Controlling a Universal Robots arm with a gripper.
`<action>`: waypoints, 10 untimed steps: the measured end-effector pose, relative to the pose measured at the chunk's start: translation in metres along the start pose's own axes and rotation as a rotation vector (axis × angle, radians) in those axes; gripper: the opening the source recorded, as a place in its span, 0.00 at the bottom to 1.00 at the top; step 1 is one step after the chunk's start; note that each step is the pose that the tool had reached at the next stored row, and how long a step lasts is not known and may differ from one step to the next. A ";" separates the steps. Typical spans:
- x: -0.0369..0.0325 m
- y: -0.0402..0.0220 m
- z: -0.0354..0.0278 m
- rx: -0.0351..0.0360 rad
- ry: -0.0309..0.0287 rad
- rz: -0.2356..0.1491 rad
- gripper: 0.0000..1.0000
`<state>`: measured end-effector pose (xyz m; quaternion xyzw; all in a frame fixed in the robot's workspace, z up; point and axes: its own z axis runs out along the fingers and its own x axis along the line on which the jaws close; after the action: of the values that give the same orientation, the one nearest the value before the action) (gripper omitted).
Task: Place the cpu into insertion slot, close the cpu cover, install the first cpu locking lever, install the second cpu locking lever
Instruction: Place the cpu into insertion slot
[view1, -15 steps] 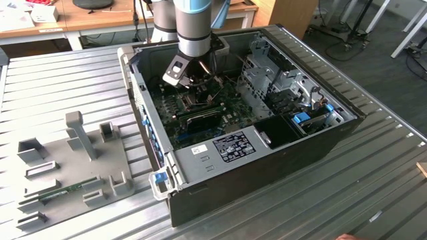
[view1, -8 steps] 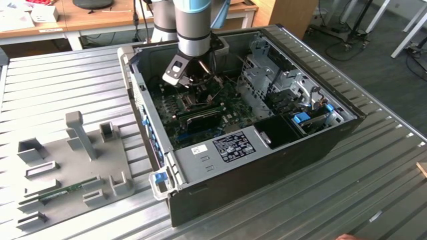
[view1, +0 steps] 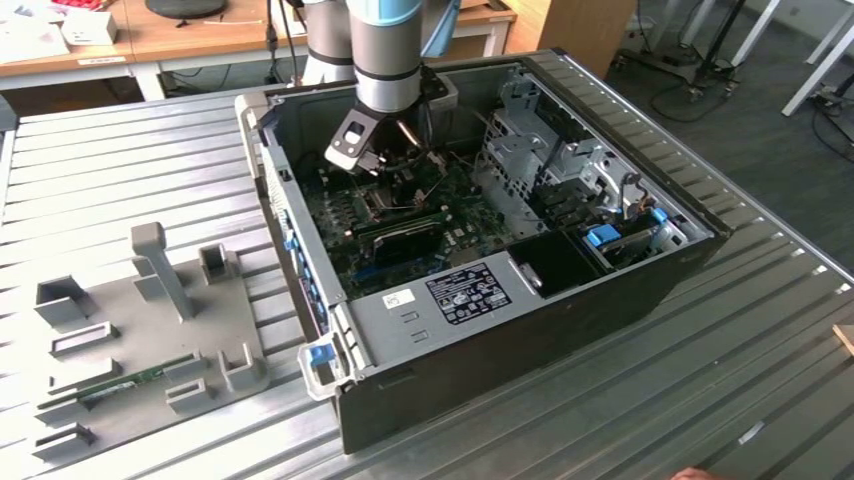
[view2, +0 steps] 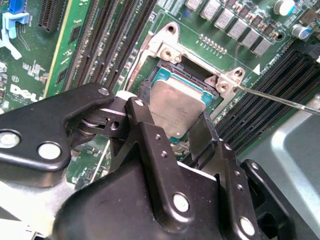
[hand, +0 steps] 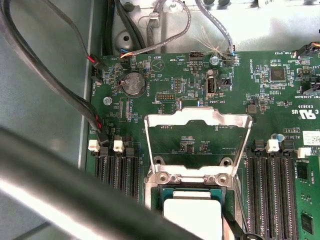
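We note ribbed metal table (view1: 747, 330), grey fixture plate (view1: 147, 345), open computer case (view1: 534, 340), wooden desk (view1: 200, 35) behind. Arm (view1: 387, 60) vertical, reaching into case. Gripper (view2: 172, 117) straddles cpu (view2: 177, 100) lying in insertion slot (view2: 167, 50); clamped or loose, we cannot tell. Cpu cover (hand: 165, 120) raised.

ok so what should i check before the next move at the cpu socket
1. cpu lies in the insertion slot: ok
2. cpu fully flat and seated: cannot tell
3. cpu cover raised, clear of the cpu: ok
4. locking lever swung out, off the cover: ok
5. end effector out of the cover's closing path: not ok, it hangs close over the cpu
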<state>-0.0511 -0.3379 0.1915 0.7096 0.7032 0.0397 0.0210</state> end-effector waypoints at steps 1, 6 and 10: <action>0.0000 0.0000 0.0000 0.0000 0.0000 0.000 0.54; 0.0001 0.0000 0.0000 0.0001 0.0000 0.000 0.54; 0.0002 0.0000 0.0000 0.0001 0.0000 0.000 0.54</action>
<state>-0.0511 -0.3377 0.1916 0.7096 0.7032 0.0397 0.0209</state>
